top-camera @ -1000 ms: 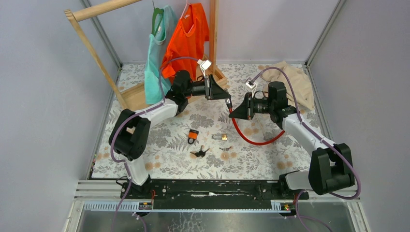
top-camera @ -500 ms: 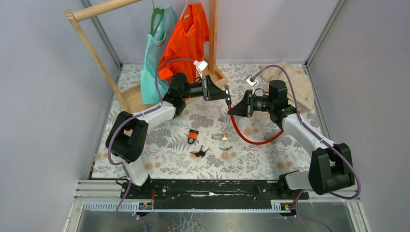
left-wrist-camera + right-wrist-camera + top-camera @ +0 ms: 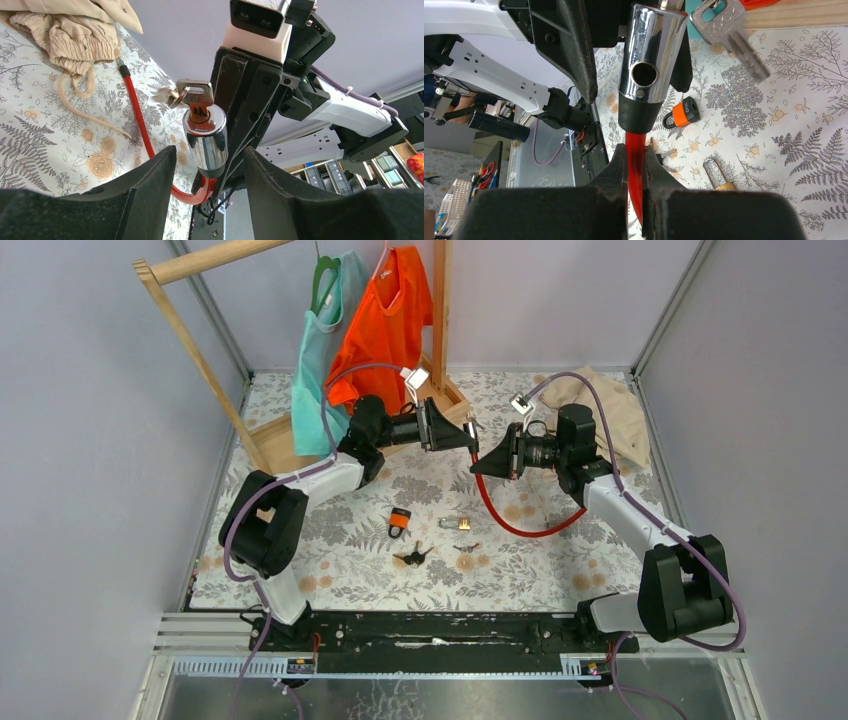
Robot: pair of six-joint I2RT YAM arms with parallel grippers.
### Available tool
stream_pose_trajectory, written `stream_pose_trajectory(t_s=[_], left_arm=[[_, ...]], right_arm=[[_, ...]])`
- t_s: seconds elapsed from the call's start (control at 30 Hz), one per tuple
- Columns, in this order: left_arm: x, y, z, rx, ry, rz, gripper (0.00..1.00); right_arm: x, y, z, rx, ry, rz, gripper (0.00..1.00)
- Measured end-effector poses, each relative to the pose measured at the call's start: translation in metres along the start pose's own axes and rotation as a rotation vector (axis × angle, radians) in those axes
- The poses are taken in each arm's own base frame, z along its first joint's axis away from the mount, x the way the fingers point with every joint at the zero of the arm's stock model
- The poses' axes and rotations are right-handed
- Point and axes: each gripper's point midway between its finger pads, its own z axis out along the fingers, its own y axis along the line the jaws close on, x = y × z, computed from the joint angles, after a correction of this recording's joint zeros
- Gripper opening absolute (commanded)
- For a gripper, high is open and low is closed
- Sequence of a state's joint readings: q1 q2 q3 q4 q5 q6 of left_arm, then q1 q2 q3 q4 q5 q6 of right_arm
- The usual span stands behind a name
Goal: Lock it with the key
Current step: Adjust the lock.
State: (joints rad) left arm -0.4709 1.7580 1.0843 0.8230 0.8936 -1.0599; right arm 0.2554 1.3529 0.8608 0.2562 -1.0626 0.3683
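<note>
A red cable lock (image 3: 515, 525) has a chrome cylinder head (image 3: 205, 135) with a silver key (image 3: 197, 92) in its keyhole. A second key (image 3: 729, 35) hangs from the ring beside it. My right gripper (image 3: 478, 465) is shut on the red cable (image 3: 635, 150) just below the cylinder (image 3: 649, 60) and holds it up above the table. My left gripper (image 3: 470, 432) faces it and is open. Its fingers (image 3: 150, 190) stand on either side of the cylinder with gaps, touching nothing.
On the floral cloth below lie an orange padlock (image 3: 400, 520), a brass padlock (image 3: 457, 524), black keys (image 3: 413, 556) and a small key (image 3: 466, 547). A wooden rack (image 3: 200, 360) with a teal shirt and an orange shirt (image 3: 385, 320) stands at the back left. A beige garment (image 3: 610, 405) lies at the back right.
The right gripper has shifted slightly towards the back of the table, and the lock head went with it. The left gripper's fingers now sit farther apart around the cylinder.
</note>
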Motion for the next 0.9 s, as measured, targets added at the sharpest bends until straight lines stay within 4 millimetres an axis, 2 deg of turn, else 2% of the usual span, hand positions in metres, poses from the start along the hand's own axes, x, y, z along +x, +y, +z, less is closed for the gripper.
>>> stream_pose_trajectory(t_s=[0.1, 0.47, 0.7, 0.9], left_arm=[[0.002, -0.002, 0.002, 0.004, 0.004, -0.001, 0.54], [0.009, -0.005, 0.007, 0.014, 0.022, 0.000, 0.51], [0.011, -0.002, 0.007, 0.006, 0.025, 0.017, 0.41], [0.013, -0.001, 0.008, 0.004, 0.030, 0.032, 0.44]], right_arm=[[0.000, -0.001, 0.001, 0.002, -0.001, 0.005, 0.00], [-0.001, -0.002, 0.001, 0.005, -0.004, 0.009, 0.00], [-0.001, -0.002, 0.001, 0.004, -0.004, 0.008, 0.00], [-0.001, -0.002, 0.001, 0.003, -0.005, 0.006, 0.00]])
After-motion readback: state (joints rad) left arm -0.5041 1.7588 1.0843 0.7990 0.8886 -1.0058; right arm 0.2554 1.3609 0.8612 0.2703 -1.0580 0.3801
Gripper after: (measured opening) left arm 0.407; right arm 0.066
